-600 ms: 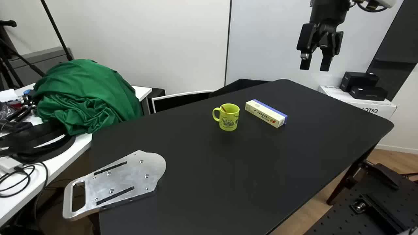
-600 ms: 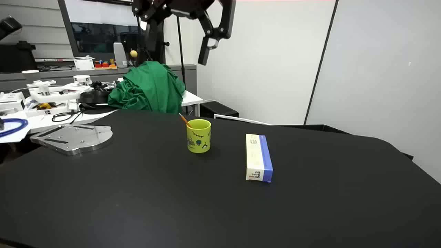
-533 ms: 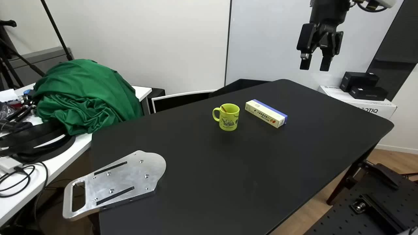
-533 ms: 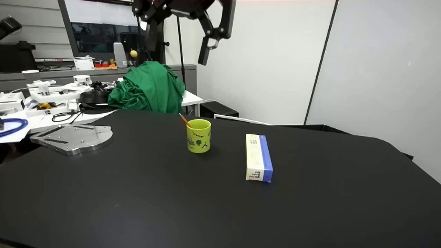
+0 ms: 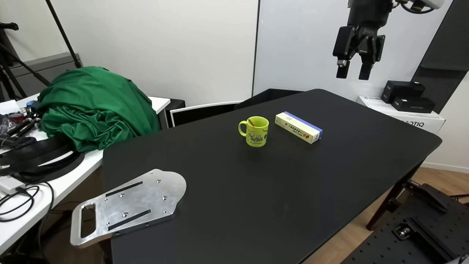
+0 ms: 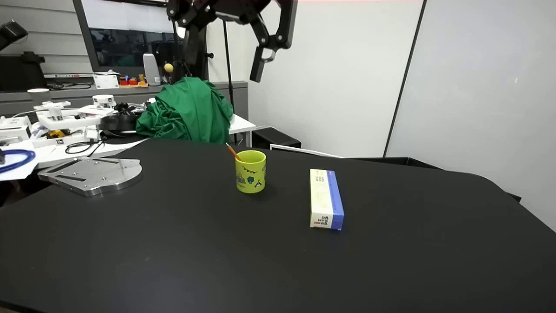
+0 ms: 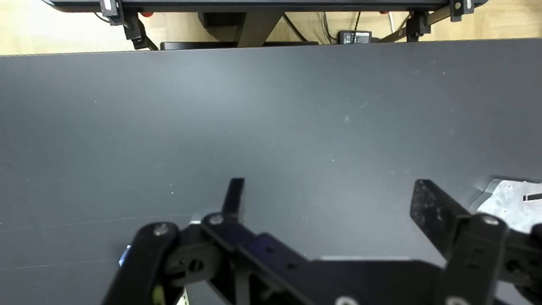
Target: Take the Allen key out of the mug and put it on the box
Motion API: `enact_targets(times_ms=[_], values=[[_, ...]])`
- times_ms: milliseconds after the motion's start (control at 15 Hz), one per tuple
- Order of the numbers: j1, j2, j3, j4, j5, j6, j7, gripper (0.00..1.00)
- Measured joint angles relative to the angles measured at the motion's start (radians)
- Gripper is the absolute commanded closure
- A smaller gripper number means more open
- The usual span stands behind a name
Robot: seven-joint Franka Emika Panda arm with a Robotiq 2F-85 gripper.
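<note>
Wrist view: two dark fingers [image 7: 436,212] reach in from the bottom, their tips spread far apart, with the black table [image 7: 296,127] showing between them; a strip of pale wooden floor [image 7: 76,34] runs along the top.
Gripper [image 5: 353,74]: released, jaws parted; in an exterior view it hangs high above the table, pointing down, well apart from the mug [image 5: 257,136] and the box [image 5: 297,127].
Mug: yellow-green with dark printed drawings, upright on the table; in an exterior view its handle is on the side away from the box.
Pencil-like rod [image 6: 233,152]: thin, orange, pale at the tip, tilted inside the mug, its end sticking out past the rim.
Allen key: too small or hidden to tell where it lies; the mug's inside shows only in part.
Box: oblong, pale yellow and blue, printed, lying flat on the table near the mug, not touching it.
Metal plate [image 5: 146,194]: silver, slotted, with a long cut-out at one end, which juts past the table edge in an exterior view; part of it shows at the right of the wrist view.
Green cloth [image 5: 95,106]: heaped on a white side table [image 5: 73,179] in both exterior views.
Cartons [image 5: 414,105]: two small black ones on a larger white carton [image 5: 430,124] beyond the table.
</note>
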Motion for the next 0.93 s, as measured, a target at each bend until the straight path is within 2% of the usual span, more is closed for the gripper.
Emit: enact_targets(times_ms=[200, 467, 600, 933], values=[[-0.003, 0.006, 0.007, 0.002, 0.011, 0.004, 0.001, 0.0], [0.004, 0.1, 0.045, 0.08, 0.112, 0.024, 0.039, 0.0], [0.014, 0.179, 0.081, 0.152, 0.168, 0.029, 0.102, 0.0], [0.037, 0.406, 0.165, 0.366, 0.23, 0.034, 0.369, 0.0]])
